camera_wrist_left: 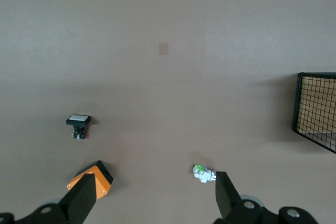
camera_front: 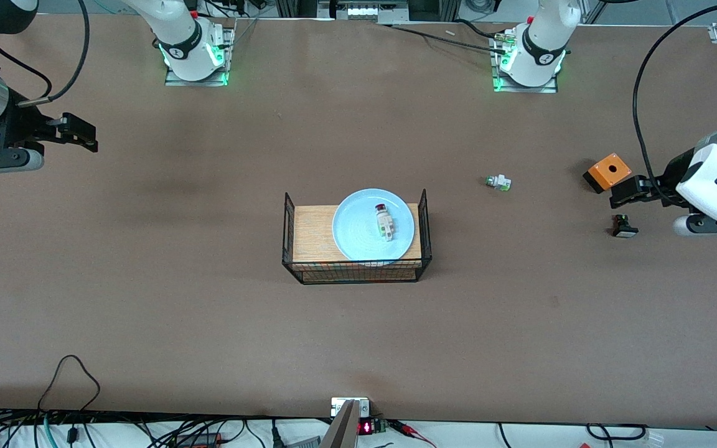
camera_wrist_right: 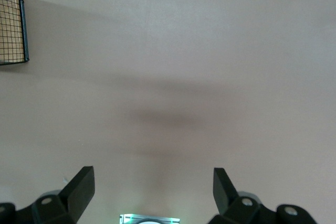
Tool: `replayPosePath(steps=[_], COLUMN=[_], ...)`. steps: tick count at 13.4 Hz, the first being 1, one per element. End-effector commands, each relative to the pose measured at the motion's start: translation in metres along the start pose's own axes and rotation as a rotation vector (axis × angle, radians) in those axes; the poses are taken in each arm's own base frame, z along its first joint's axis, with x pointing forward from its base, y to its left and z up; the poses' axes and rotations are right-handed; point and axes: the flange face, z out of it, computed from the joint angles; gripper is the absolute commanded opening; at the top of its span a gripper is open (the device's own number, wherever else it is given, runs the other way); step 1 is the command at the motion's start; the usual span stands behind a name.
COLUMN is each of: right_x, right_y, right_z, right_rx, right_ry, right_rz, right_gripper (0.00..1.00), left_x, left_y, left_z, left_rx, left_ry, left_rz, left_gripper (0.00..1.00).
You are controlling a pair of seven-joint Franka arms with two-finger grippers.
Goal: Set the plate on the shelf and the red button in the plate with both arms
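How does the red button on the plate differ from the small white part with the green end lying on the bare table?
The red button has a dark red cap; the white part with the green end has none. The red button lies on the plate in the wire-sided tray; the green-ended part lies on the table, toward the left arm's end. The button looks longer. Both are small, white and untouched, both pincers open and away.

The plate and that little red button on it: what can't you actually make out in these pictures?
- Red button on the plate: too small in the front view to read its green marks.
- Plate: absent from both wrist views; only the basket's mesh edge shows, cut off by the frame.
- Basket's nearer floor: hidden under the plate.
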Motion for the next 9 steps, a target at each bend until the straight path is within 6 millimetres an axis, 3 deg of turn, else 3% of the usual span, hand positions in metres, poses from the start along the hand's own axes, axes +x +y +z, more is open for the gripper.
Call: replayPosePath(steps=[1,4,8,9], right_x=[0.002,0.003,0.006,0.006], right_y=[-0.019,-0.019,-0.016,-0.02], right_z=[-0.015,-0.015,-0.01,-0.008], right_rx=[-0.033,-0.033,-0.061,-0.062], right_ry=[0.023,0.023,0.011,0.005], right_rz=[-0.046,-0.046,-0.047,-0.053], right_gripper=[1.0,1.0,1.0,1.0], left_x=[-0.006,-0.003,0.0,0.0], left_y=[-0.012,-0.022,-0.027,-0.025], left_z=[0.002,0.002,-0.032,-0.033], left_rx=[-0.01,0.001,0.0,-0.002], left_ry=[0.019,0.028,0.121,0.12], left_rz=[0.016,0.003,-0.014,-0.013], left_gripper=[1.0,1.0,1.0,1.0])
